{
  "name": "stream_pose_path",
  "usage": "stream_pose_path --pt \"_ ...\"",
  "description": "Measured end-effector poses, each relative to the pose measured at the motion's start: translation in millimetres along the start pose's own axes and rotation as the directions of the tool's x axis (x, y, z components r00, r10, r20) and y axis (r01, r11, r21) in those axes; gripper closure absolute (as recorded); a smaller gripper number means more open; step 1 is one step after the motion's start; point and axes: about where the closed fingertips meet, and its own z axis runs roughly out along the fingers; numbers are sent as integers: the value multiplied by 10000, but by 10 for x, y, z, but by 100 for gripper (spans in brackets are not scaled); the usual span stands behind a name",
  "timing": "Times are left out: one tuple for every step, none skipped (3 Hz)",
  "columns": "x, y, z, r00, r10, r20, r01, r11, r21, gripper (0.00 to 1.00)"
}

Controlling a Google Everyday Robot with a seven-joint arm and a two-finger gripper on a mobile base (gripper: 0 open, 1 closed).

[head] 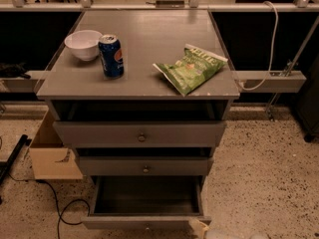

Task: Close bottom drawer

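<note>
Gaping bottom drawer (147, 203), pincer (198, 227) at corner

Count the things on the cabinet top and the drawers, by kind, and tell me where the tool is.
Bowl: 1
Can: 1
Chip bag: 1
Drawers: 3 (top drawer, middle drawer, bottom drawer pulled out)
Total: 6
Tool, not counted: low, by the bottom drawer's right front corner.
</note>
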Motion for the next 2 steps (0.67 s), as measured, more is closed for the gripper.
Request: stream_pose_path --pt "88 13 39 9996 157 232 -156 9999 -43 0" --pt "179 -100 351 9980 444 452 -436 9989 -178 0"
